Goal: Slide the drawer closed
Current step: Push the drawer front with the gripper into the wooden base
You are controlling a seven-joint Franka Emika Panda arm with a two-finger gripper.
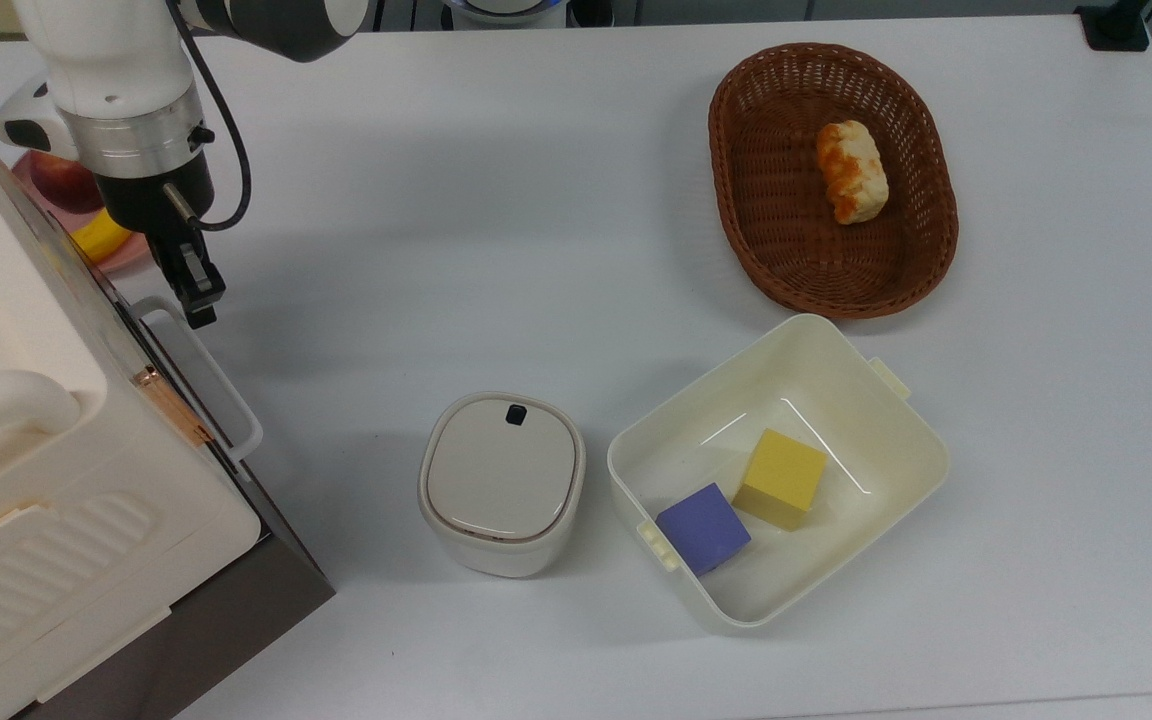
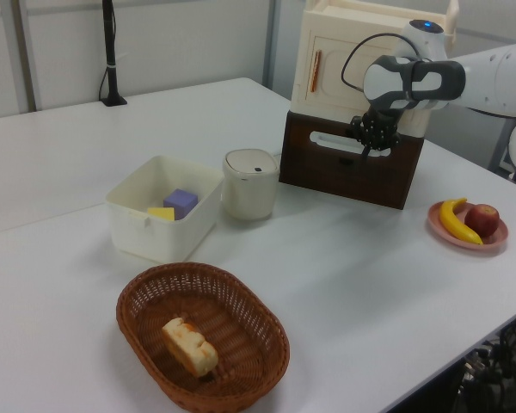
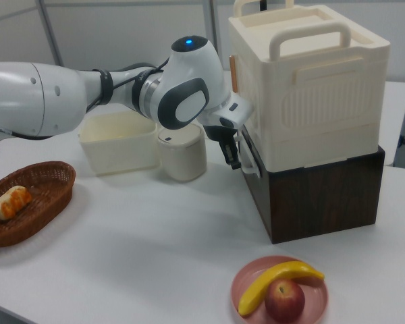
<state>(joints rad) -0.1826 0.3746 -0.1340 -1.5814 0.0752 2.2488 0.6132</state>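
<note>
The drawer's dark brown front panel (image 2: 327, 172) sits about flush under the cream cabinet (image 1: 36, 450). Its white loop handle (image 1: 211, 375) sticks out toward the table. My gripper (image 1: 198, 300) is shut, fingers pointing down against the upper end of the handle in the top view. In the left view the gripper (image 2: 374, 146) rests at the top right of the panel, by the handle (image 2: 335, 142). In the right view the gripper (image 3: 233, 158) presses at the handle (image 3: 248, 158) on the cabinet's left face.
A small lidded cream container (image 1: 501, 482) stands close to the drawer front. Beside it is a cream bin (image 1: 896, 440) with a blue and a yellow block. A wicker basket (image 1: 736, 200) holds bread. A pink plate (image 3: 250, 277) with banana and apple lies by the cabinet.
</note>
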